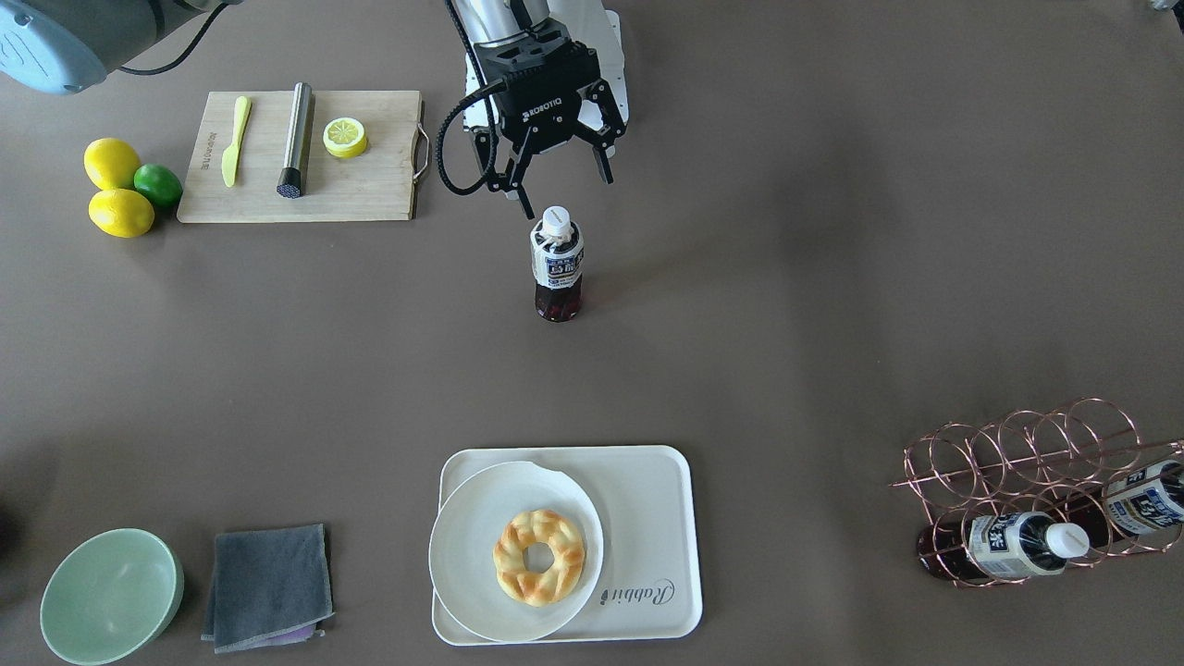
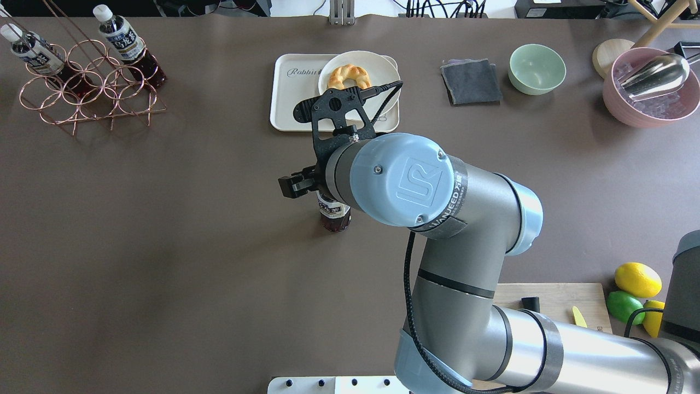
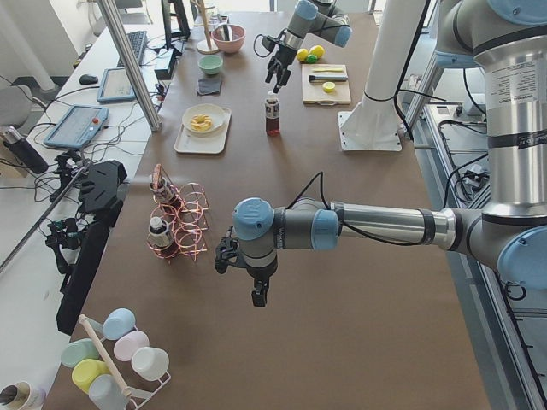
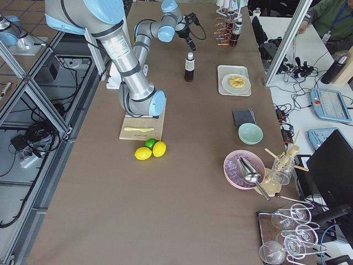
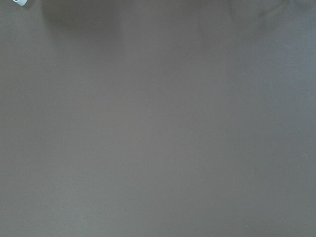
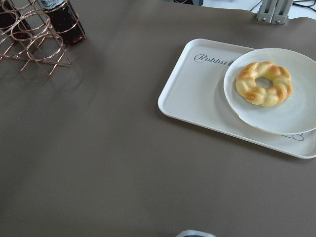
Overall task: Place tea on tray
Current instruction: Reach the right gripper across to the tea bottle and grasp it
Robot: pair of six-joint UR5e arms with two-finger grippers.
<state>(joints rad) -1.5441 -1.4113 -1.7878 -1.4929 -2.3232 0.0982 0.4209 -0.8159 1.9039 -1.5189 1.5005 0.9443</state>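
Note:
The tea (image 1: 558, 268), a small bottle of dark liquid with a white cap, stands upright mid-table, apart from the tray. It also shows under the arm in the overhead view (image 2: 334, 218). My right gripper (image 1: 566, 188) hovers just above and behind its cap, jaws spread, holding nothing. The cream tray (image 1: 647, 499) marked "Rabbit" lies at the operators' side and shows in the right wrist view (image 6: 197, 94). A white plate (image 1: 467, 541) with a doughnut (image 1: 539, 557) covers half of it. My left gripper (image 3: 256, 296) hangs over bare table far off; I cannot tell whether it is open.
A copper wire rack (image 1: 1027, 462) holds two identical tea bottles (image 1: 1013, 546). A cutting board (image 1: 370, 185) carries a knife, a steel tool and a lemon half, with lemons and a lime (image 1: 157, 185) beside it. A green bowl (image 1: 106, 597) and a grey cloth (image 1: 268, 583) lie near the tray.

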